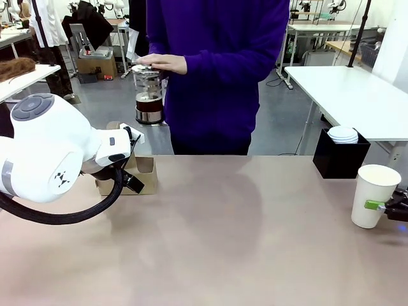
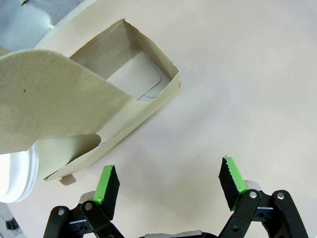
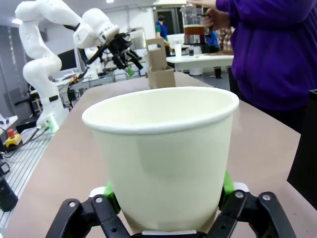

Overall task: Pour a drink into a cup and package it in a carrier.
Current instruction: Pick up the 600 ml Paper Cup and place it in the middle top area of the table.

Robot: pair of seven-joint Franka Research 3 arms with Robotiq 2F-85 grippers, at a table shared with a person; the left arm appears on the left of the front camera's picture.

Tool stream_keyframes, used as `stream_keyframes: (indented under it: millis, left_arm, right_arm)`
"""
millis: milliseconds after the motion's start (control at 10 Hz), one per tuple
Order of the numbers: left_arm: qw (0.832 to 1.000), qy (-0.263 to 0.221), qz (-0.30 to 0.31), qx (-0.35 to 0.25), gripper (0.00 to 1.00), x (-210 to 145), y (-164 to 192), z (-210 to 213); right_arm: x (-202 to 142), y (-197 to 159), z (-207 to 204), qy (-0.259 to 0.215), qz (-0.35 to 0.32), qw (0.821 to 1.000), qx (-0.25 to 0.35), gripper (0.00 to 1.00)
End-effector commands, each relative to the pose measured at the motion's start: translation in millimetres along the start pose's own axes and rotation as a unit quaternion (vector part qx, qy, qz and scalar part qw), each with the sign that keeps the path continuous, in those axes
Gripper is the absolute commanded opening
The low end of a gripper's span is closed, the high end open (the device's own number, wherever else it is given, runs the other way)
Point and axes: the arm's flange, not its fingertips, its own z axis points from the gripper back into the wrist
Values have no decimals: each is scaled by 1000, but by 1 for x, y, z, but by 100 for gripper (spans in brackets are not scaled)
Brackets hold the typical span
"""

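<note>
Looks like the right gripper (image 3: 168, 208) is clamped on the white paper cup (image 1: 374, 194) at lower right, and the left gripper (image 2: 168, 183) hangs wide open and empty beside the cardboard carrier (image 2: 143, 116) at left, so I'd keep that cup upright and steady for the coffee pitcher (image 1: 148, 95) up top.

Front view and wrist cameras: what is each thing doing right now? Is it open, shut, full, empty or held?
cup: upright, gripped low on its side.
pitcher: upright, held in the person's hands, part full of dark drink.
carrier: standing on the table, visible slot empty.
left gripper: open, holding nothing, beside the carrier.
right gripper: shut on the cup.
</note>
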Motion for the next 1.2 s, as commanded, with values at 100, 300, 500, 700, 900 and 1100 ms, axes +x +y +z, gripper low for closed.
stream_keyframes:
  millis: [100,300,500,700,900,1100]
  left_arm:
    - [1000,0,0,0,100,0,0,0]
    - [1000,0,0,0,100,0,0,0]
    - [1000,0,0,0,100,0,0,0]
    - [1000,0,0,0,100,0,0,0]
    - [1000,0,0,0,100,0,0,0]
    - [1000,0,0,0,100,0,0,0]
  right_arm:
    - [1,0,0,0,1,1000,-1,80]
    - [0,0,0,0,0,1000,0,80]
    - [33,9,-21,-22,-16,998,-59,80]
    - [72,11,-66,-15,-26,995,-99,80]
    - [96,4,-116,-16,-39,992,-119,80]
    - [107,-2,-174,-29,-45,989,-141,80]
